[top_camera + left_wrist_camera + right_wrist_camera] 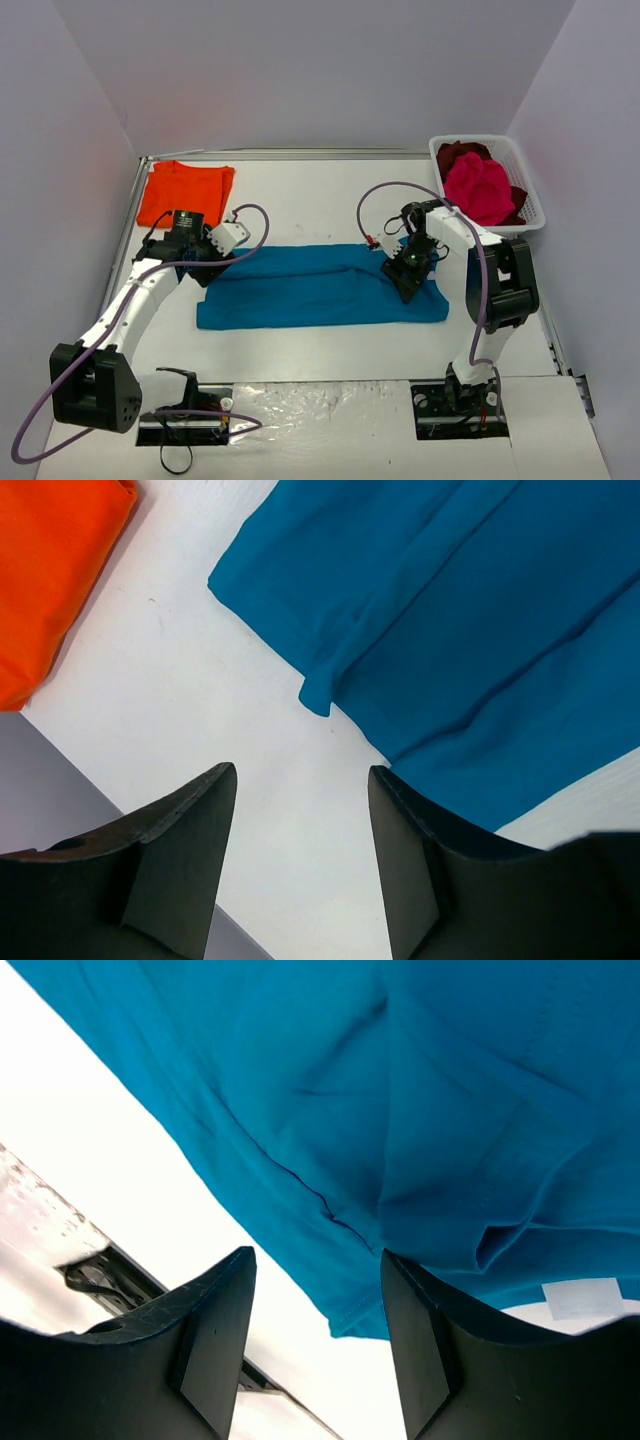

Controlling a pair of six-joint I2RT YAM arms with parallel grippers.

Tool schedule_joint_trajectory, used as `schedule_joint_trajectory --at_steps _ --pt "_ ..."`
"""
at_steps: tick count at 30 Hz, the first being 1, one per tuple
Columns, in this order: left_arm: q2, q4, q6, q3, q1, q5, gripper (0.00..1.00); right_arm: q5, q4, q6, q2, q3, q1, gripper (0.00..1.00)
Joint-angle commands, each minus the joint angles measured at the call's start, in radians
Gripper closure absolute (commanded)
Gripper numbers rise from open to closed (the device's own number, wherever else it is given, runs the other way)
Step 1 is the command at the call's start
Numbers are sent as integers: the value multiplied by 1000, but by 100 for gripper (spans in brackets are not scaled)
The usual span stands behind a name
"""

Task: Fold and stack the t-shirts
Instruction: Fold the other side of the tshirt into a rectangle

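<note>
The teal-blue t-shirt (320, 288) lies flat, folded into a long band, reaching from the left jaws to under the right jaws. The orange t-shirt (185, 190) lies folded just beyond the left jaws. The magenta-pink t-shirt (478, 188) and the dark red t-shirt (460, 153) lie crumpled together beyond the right jaws.

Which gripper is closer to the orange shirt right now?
Left. The left gripper is at the blue shirt's left end, close to the orange shirt. The right gripper is over the blue shirt's right end, much farther off.
</note>
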State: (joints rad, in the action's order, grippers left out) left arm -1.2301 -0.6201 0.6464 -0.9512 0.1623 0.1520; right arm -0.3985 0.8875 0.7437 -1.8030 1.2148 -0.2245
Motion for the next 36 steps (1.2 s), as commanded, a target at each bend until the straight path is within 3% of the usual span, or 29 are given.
schedule_joint_trajectory --at_steps 1,7,10,17,21,25,36 --pt "38 -32 -31 11 -3 -6 46 41 88 69 39 -1 -9 51" --pt "55 -35 -48 14 -6 -3 43 21 190 121 4 96 -7 51" --pt "64 -36 -53 2 -20 -8 35 -20 297 164 -30 231 -7 51" --pt "76 -72 -50 -61 -61 -2 24 0 295 163 -94 365 -7 51" --pt "77 -90 -65 -92 -101 58 20 -71 281 183 -208 420 -3 52" --pt "72 -102 -108 -119 -158 135 4 -163 265 184 -309 526 1 55" --pt "67 -121 -139 -147 -222 213 6 -249 263 174 -507 697 -1 57"
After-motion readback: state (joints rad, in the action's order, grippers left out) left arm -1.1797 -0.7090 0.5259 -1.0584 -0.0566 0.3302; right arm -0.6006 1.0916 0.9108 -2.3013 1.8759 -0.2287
